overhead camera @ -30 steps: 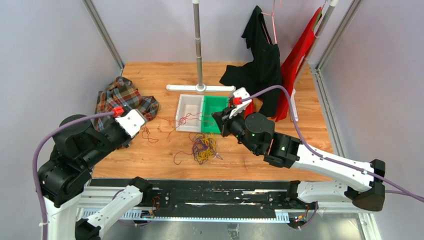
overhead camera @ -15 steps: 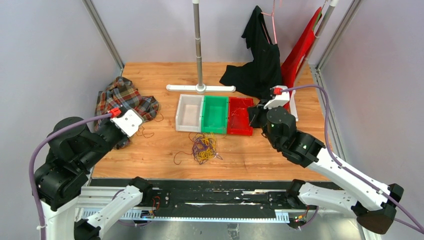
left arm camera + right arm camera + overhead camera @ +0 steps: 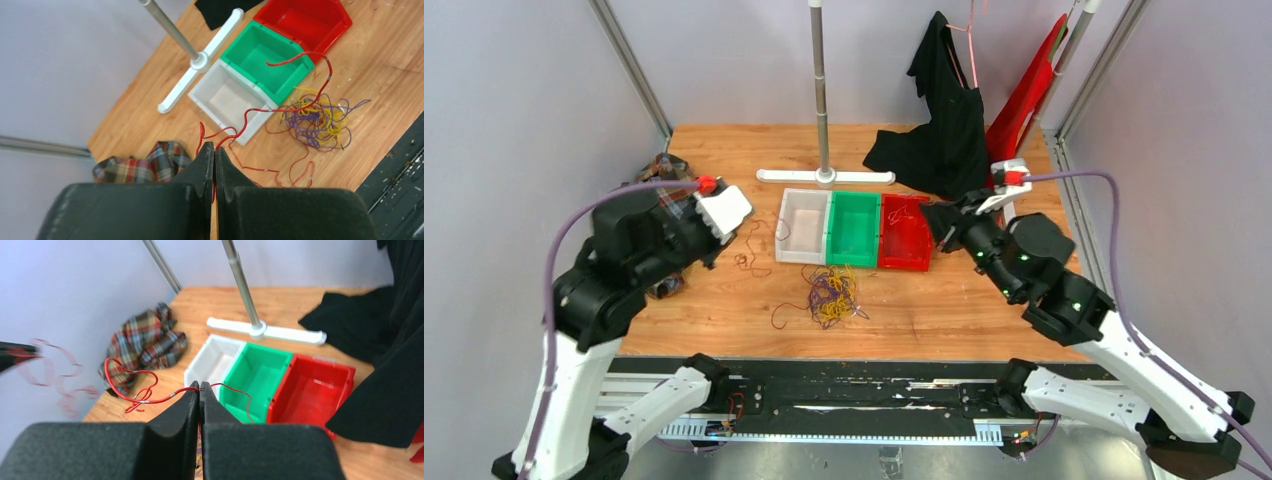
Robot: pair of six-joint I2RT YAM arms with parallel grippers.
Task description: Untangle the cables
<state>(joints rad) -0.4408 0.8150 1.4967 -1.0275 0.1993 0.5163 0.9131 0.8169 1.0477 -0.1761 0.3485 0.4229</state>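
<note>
The left claw and the right claw each pinched a thin, curly dark-red wire strand — two separate ones. The tangled yellow-and-purple wire bunch lay beyond the left claw's tips, rightward.

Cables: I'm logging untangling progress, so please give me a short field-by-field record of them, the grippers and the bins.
left gripper: shut on red cable
right gripper: shut on red strand; it is not the same wire
tangle: yellow and purple, loose on the table, on the near side of the green bin
bins: white bin, green bin, red bin, side by side in a row, left to right
</note>
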